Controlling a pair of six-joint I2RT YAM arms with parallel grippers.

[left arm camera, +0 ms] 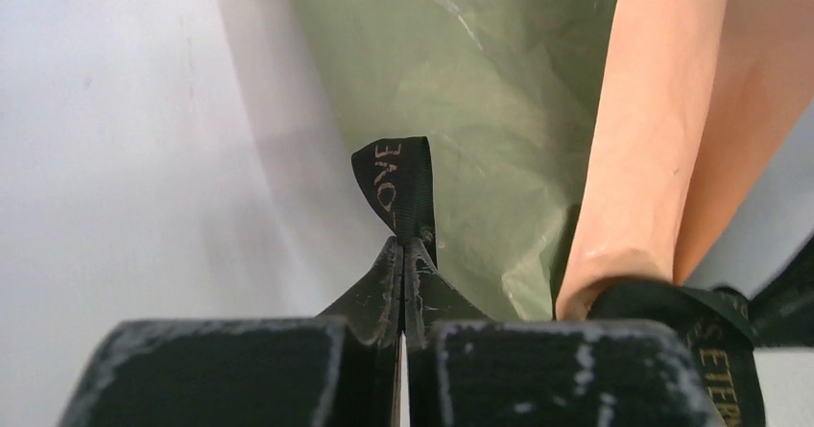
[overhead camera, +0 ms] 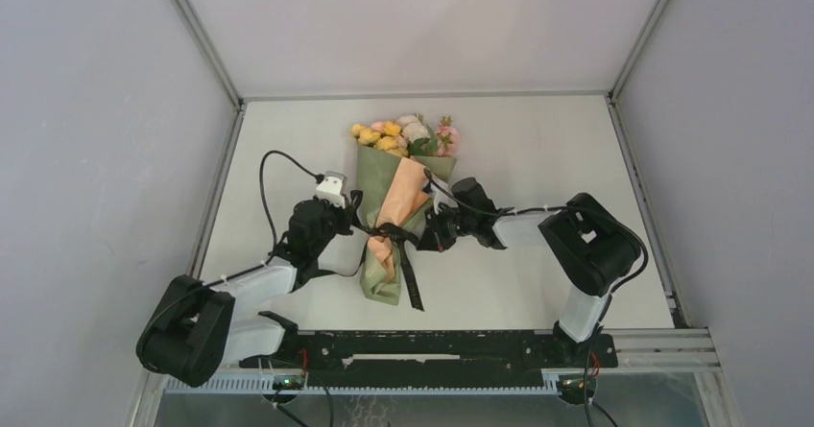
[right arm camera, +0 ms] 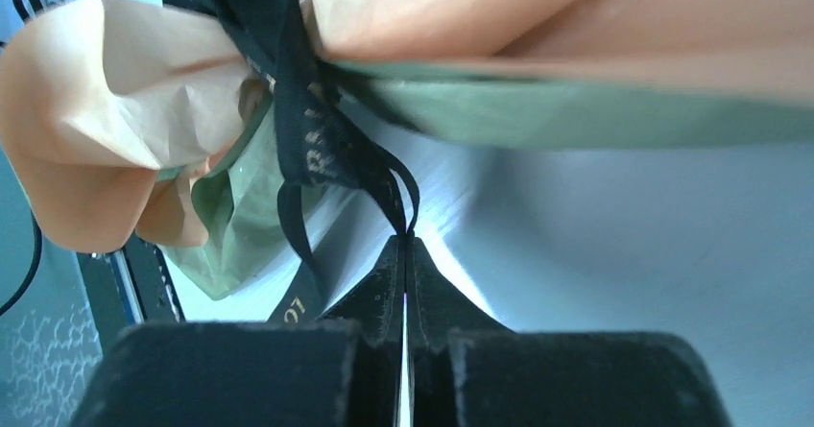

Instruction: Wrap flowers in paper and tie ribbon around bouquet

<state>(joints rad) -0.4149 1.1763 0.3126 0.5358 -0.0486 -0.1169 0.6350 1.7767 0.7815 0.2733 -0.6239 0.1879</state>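
I have one bouquet [overhead camera: 395,206] lying flat on the table [overhead camera: 547,158], its flowers [overhead camera: 403,134] at the far end and its stem end pointing back toward the arm bases. The paper [overhead camera: 382,182] is closed into a cone around it, olive outside with a peach fold across the front. The ribbon [overhead camera: 411,272] crosses the bouquet's narrow waist, and one loose tail trails down past the stem end.

The left gripper [left arm camera: 403,254] sits just beside the bouquet's left flank, clenched on a short loop of ribbon pinched right at its fingertips. The right gripper [right arm camera: 405,250] is just beside the right flank, clamped tight on two thin strands of the same ribbon.

My worries from here:
- Both holds are at the very tips, so a firm outward pull could let the slick ribbon slide free.
- If I pull harder with one arm than the other, the bouquet will likely drag or turn on the table instead of the tie tightening.
- The cone tapers toward the stem end, so the band may creep that way and go slack.
- Too much tension could crumple the paper at the waist.

Count: one bouquet, one paper sheet, one ribbon, two grippers. The blooms are too tightly clustered to count.
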